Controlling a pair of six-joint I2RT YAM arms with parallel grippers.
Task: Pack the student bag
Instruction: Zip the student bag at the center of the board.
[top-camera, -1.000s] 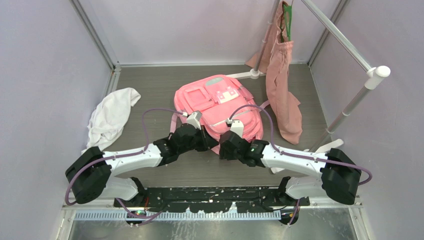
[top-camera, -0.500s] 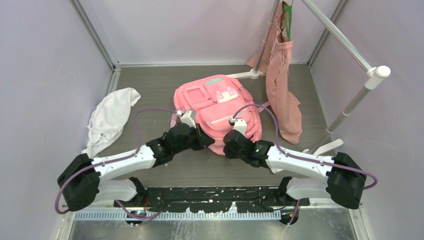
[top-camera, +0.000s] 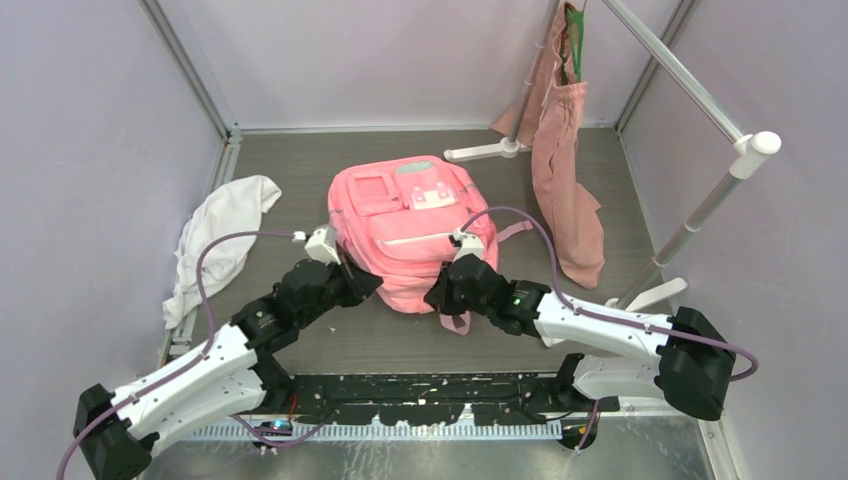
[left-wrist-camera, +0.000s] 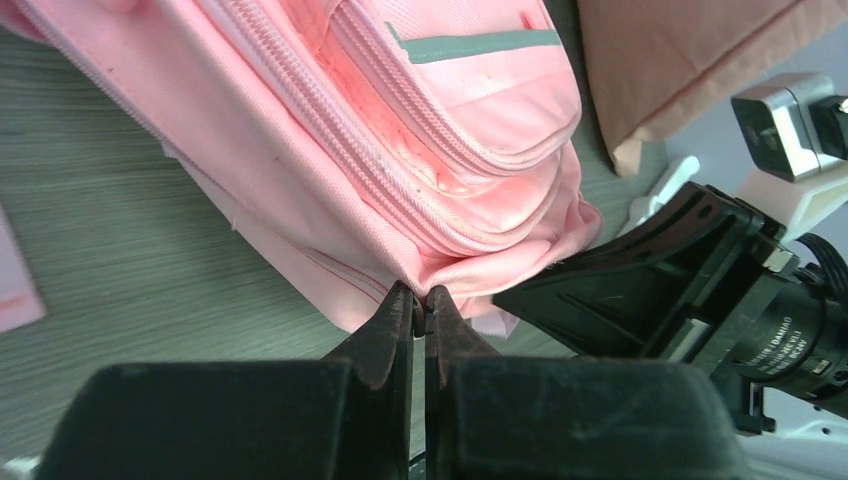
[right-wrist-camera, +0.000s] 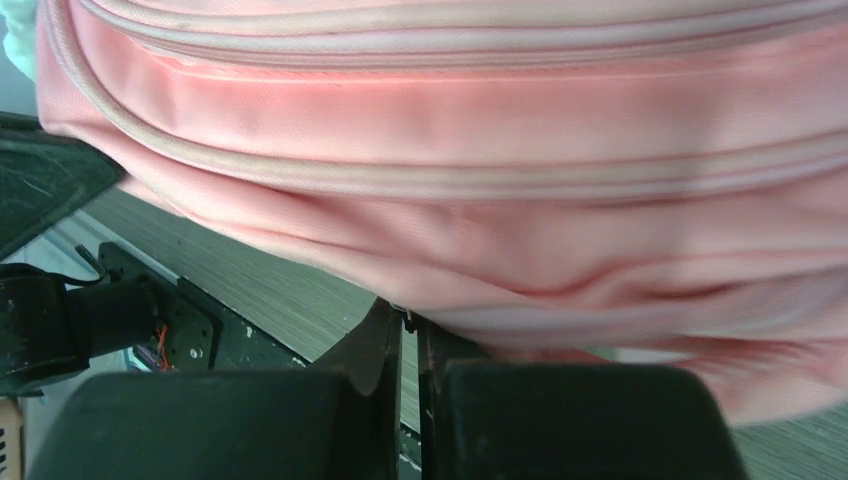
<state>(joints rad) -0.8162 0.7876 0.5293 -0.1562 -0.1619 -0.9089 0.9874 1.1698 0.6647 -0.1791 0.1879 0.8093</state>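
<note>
The student bag (top-camera: 410, 225), a large pink backpack with white-trimmed pockets, lies front side up in the middle of the table. My left gripper (top-camera: 362, 283) is shut on the fabric of its near left corner; the left wrist view shows the jaws (left-wrist-camera: 421, 300) pinching the bag's (left-wrist-camera: 400, 130) pink edge. My right gripper (top-camera: 437, 297) is shut on the bag's near edge, right of the left one. In the right wrist view the bag (right-wrist-camera: 480, 120) hangs over the closed jaws (right-wrist-camera: 410, 322). A pink strap trails below the right gripper.
A white cloth (top-camera: 222, 235) lies crumpled at the left wall. A dusty-pink tote (top-camera: 562, 190) hangs from a green hanger (top-camera: 574, 40) on a white rack (top-camera: 690, 90) at the back right; its foot (top-camera: 485, 151) lies behind the bag. Walls enclose three sides.
The bag has been dragged left and nearer and turned squarer to me. My left arm pulled back to the left; my right gripper moved left along with the bag.
</note>
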